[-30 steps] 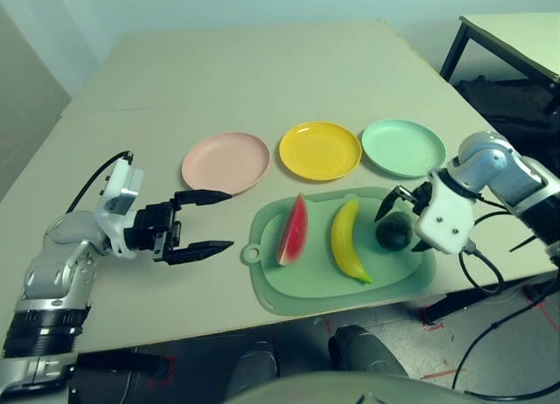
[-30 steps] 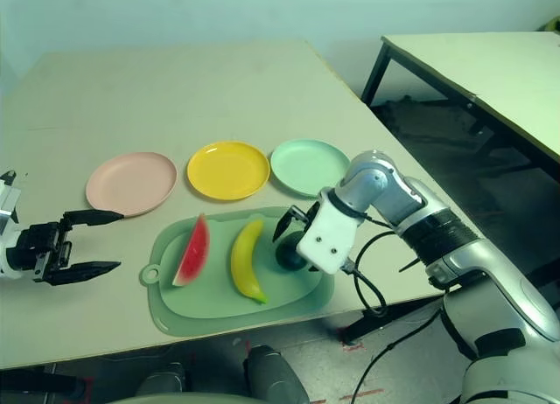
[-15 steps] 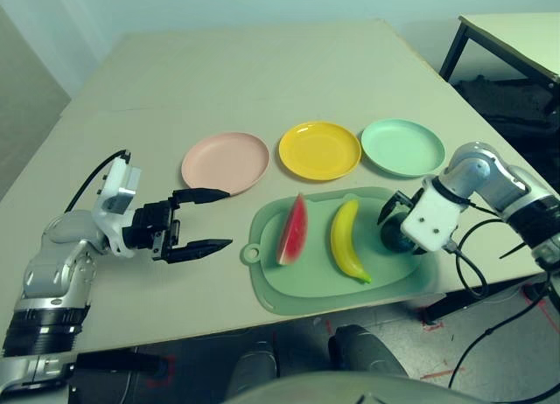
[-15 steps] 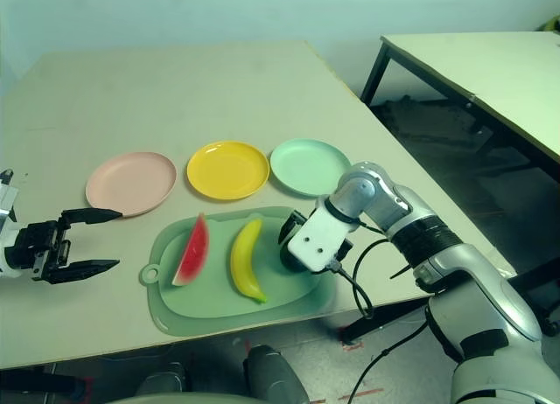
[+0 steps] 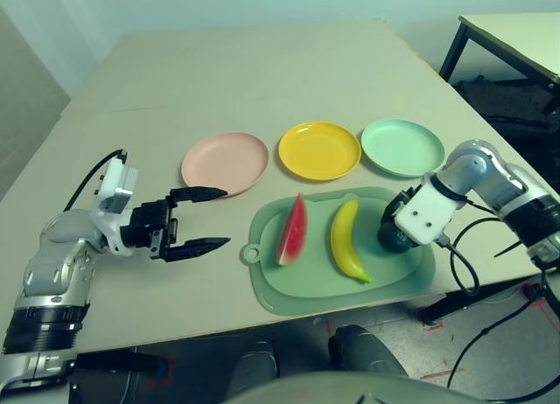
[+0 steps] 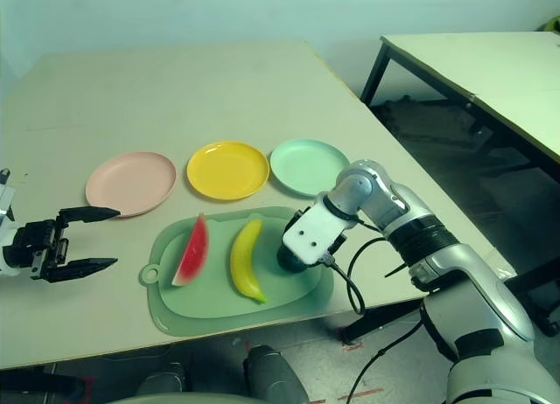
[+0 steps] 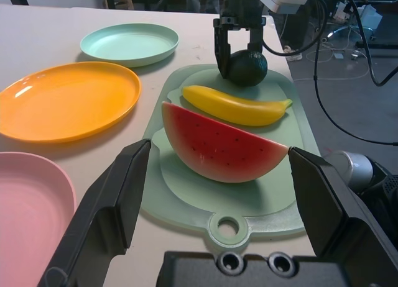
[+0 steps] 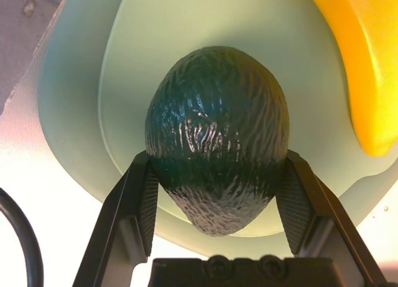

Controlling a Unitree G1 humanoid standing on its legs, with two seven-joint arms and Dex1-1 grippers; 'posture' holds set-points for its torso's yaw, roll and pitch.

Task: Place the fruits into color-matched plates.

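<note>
Three fruits (image 5: 349, 240) on mat (image 5: 297, 282), three plates (image 5: 319, 149) beyond.

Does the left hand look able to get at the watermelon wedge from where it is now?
Probably yes. The left hand is open and points toward the watermelon wedge, with bare table between them. The right hand is over at the avocado, beyond the banana.

No text, label or number can be read anywhere.
</note>
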